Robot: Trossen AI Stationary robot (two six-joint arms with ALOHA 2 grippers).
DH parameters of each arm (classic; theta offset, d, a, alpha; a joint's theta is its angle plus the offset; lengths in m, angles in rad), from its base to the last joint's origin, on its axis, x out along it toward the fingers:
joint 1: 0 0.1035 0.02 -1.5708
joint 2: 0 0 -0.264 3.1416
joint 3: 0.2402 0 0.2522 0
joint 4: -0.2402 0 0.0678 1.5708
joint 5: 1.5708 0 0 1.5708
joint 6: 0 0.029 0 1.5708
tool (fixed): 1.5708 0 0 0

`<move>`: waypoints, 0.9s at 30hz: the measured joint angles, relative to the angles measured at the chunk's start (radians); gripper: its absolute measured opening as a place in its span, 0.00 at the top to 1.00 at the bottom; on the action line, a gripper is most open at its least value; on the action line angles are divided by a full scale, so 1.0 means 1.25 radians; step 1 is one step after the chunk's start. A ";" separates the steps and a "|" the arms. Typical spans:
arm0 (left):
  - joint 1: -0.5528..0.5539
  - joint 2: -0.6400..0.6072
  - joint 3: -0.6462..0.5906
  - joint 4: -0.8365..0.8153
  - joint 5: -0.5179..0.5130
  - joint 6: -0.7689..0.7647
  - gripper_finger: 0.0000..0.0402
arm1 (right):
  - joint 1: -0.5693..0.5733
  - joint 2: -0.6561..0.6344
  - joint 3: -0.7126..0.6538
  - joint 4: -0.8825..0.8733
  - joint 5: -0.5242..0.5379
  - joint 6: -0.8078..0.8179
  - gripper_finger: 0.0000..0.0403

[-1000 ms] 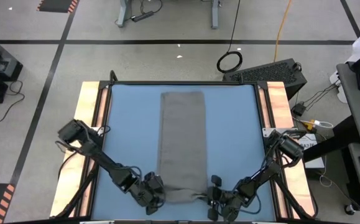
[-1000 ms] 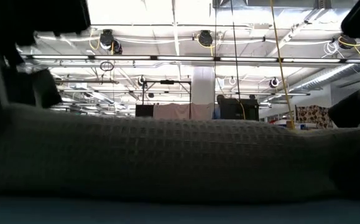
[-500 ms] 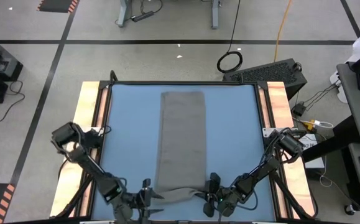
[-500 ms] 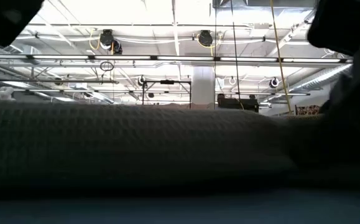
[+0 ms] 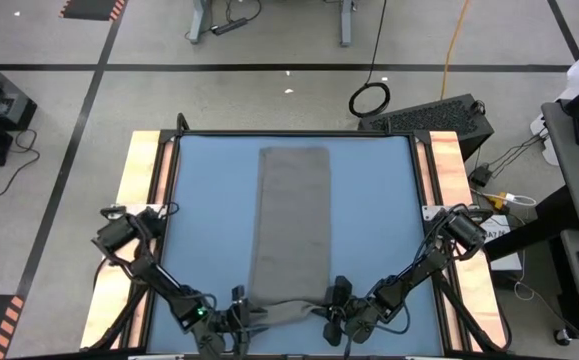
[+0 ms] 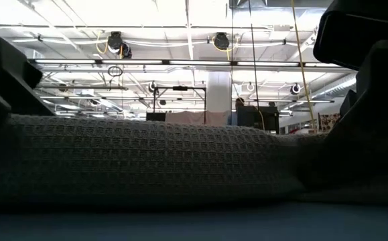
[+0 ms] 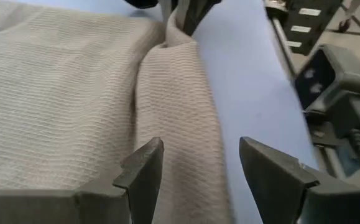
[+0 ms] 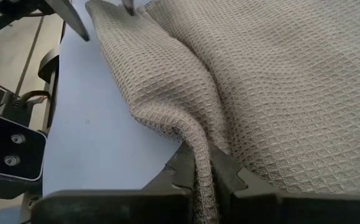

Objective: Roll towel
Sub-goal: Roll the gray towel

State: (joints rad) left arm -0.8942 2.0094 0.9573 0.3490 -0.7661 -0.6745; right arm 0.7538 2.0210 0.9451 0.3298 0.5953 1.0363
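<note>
my left gripper has let go and now hangs spread over the near hem, while my right gripper keeps pinching the towel — lying lengthwise mid-table — so the first fold is only half-held.

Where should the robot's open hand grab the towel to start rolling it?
Probably the near corner of the towel, on the raised fold. The left gripper sits open over that ridge, while the right gripper pinches the other near corner.
</note>
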 joint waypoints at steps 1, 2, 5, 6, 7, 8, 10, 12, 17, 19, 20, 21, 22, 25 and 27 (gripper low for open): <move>0.006 0.000 0.000 -0.001 0.008 -0.001 0.45 | 0.000 0.000 0.000 0.000 0.000 0.000 0.98; 0.012 0.001 0.000 -0.001 0.025 -0.006 0.46 | 0.000 0.000 0.000 0.000 0.000 -0.004 0.98; 0.030 0.002 0.001 -0.035 0.060 -0.064 0.49 | 0.000 0.000 0.000 0.000 0.000 -0.035 0.98; 0.037 0.002 0.001 -0.059 0.073 -0.089 0.52 | 0.000 0.000 0.000 0.000 -0.002 -0.047 0.98; 0.045 0.002 0.001 -0.085 0.089 -0.112 0.55 | 0.002 0.000 0.000 0.001 -0.004 -0.060 0.98; 0.051 0.002 0.001 -0.106 0.101 -0.131 0.59 | 0.005 0.000 0.000 0.001 -0.009 -0.069 0.98; 0.060 -0.001 0.003 -0.128 0.120 -0.145 0.68 | 0.007 0.000 0.000 0.001 -0.018 -0.094 0.98; 0.065 -0.001 0.003 -0.128 0.124 -0.144 0.78 | 0.015 0.000 0.000 0.001 -0.017 -0.116 0.97; 0.081 -0.012 0.002 -0.107 0.196 -0.187 0.97 | 0.052 0.000 0.001 0.001 -0.003 -0.244 0.89; 0.088 -0.020 0.002 -0.108 0.228 -0.224 0.96 | 0.077 0.000 0.001 0.005 0.025 -0.295 0.82; 0.092 -0.024 0.002 -0.108 0.240 -0.236 0.95 | 0.090 0.000 0.001 0.012 0.044 -0.323 0.78; 0.096 -0.026 0.001 -0.108 0.246 -0.247 0.95 | 0.104 0.000 0.001 0.024 0.065 -0.360 0.73; 0.101 -0.028 0.001 -0.108 0.255 -0.252 0.95 | 0.118 0.000 0.001 0.039 0.089 -0.403 0.69; 0.121 -0.032 0.001 -0.107 0.292 -0.267 0.97 | 0.161 0.000 0.001 0.096 0.169 -0.530 0.57; 0.138 -0.032 0.001 -0.104 0.320 -0.292 0.98 | 0.185 0.004 0.001 0.137 0.219 -0.600 0.50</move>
State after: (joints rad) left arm -0.7211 1.9694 0.9588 0.2188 -0.3666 -1.0395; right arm 0.9851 2.0265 0.9468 0.5015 0.8691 0.2868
